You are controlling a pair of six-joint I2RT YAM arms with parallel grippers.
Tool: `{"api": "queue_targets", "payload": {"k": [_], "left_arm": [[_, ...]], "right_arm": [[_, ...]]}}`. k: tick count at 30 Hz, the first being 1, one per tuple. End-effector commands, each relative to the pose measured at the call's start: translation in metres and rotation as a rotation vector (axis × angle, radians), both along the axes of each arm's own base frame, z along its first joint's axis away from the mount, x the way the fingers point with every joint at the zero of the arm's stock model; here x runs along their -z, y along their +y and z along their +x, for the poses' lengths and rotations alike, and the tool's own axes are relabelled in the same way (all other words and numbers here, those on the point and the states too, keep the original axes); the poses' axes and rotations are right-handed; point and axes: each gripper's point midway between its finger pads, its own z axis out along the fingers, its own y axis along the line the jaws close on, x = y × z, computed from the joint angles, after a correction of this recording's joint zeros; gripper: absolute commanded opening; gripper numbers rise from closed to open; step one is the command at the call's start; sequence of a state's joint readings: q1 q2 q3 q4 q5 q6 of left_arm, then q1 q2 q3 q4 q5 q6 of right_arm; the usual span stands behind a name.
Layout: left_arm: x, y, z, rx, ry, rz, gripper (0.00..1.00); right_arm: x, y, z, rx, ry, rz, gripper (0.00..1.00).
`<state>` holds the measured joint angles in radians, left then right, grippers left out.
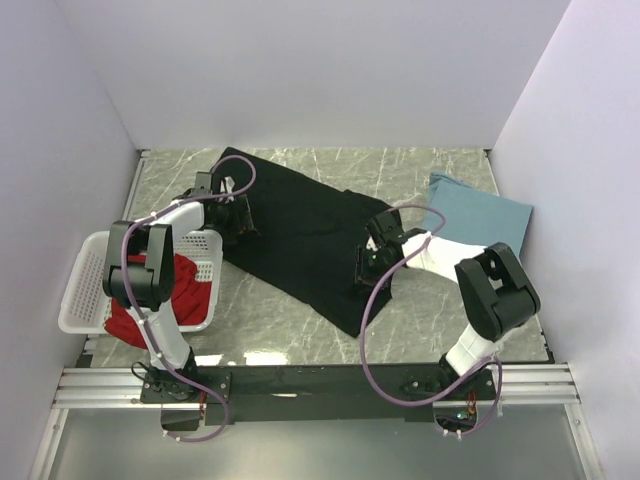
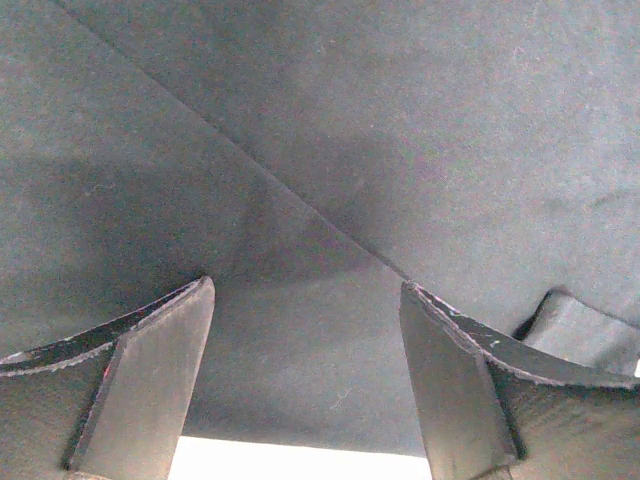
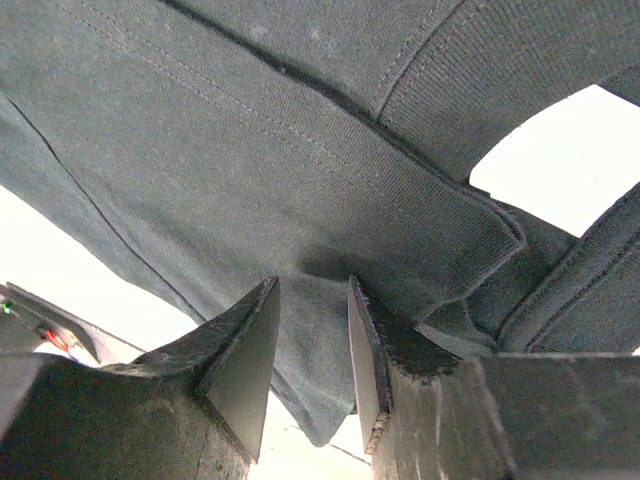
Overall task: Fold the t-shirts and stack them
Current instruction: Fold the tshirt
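The large black t-shirt (image 1: 300,235) lies spread at a slant across the marble table. My left gripper (image 1: 232,212) sits over its left edge. In the left wrist view that gripper (image 2: 306,284) is open, its jaws wide apart with flat black cloth (image 2: 350,120) beneath them. My right gripper (image 1: 372,262) is at the shirt's right edge. The right wrist view shows it (image 3: 312,282) partly open at a raised fold of the black cloth (image 3: 250,130). A dusty-blue t-shirt (image 1: 482,213) lies folded at the back right. A red t-shirt (image 1: 186,285) is bunched in the basket.
A white latticed basket (image 1: 82,290) stands at the table's left edge, beside the left arm. White walls close in the table at the back and on both sides. A black rail (image 1: 320,382) with the arm bases runs along the near edge.
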<state>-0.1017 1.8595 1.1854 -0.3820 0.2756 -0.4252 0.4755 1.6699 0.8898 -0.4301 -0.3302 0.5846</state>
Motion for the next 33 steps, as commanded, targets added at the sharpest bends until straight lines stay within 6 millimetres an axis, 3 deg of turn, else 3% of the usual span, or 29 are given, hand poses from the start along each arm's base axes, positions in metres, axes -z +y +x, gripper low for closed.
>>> {"api": "queue_targets", "payload": {"k": [1, 13, 25, 29, 32, 33], "left_arm": [[0.025, 0.001, -0.05, 0.075, 0.157, 0.021, 0.83], [0.019, -0.034, -0.08, 0.202, 0.193, -0.018, 0.83], [0.012, -0.047, -0.111, 0.22, 0.256, -0.033, 0.84], [-0.007, -0.059, -0.106, 0.231, 0.22, -0.06, 0.84], [-0.037, -0.066, -0.086, 0.216, 0.165, -0.083, 0.84], [-0.057, -0.071, -0.07, 0.211, 0.114, -0.096, 0.85]], "right_arm": [[0.043, -0.059, -0.082, 0.01, 0.251, -0.287, 0.42], [0.038, -0.082, -0.113, 0.116, 0.277, -0.347, 0.42], [0.021, -0.089, -0.137, 0.193, 0.282, -0.31, 0.42], [0.007, -0.086, -0.132, 0.19, 0.255, -0.288, 0.42], [-0.018, -0.08, -0.114, 0.191, 0.2, -0.273, 0.44], [-0.036, -0.075, -0.103, 0.193, 0.172, -0.263, 0.44]]}}
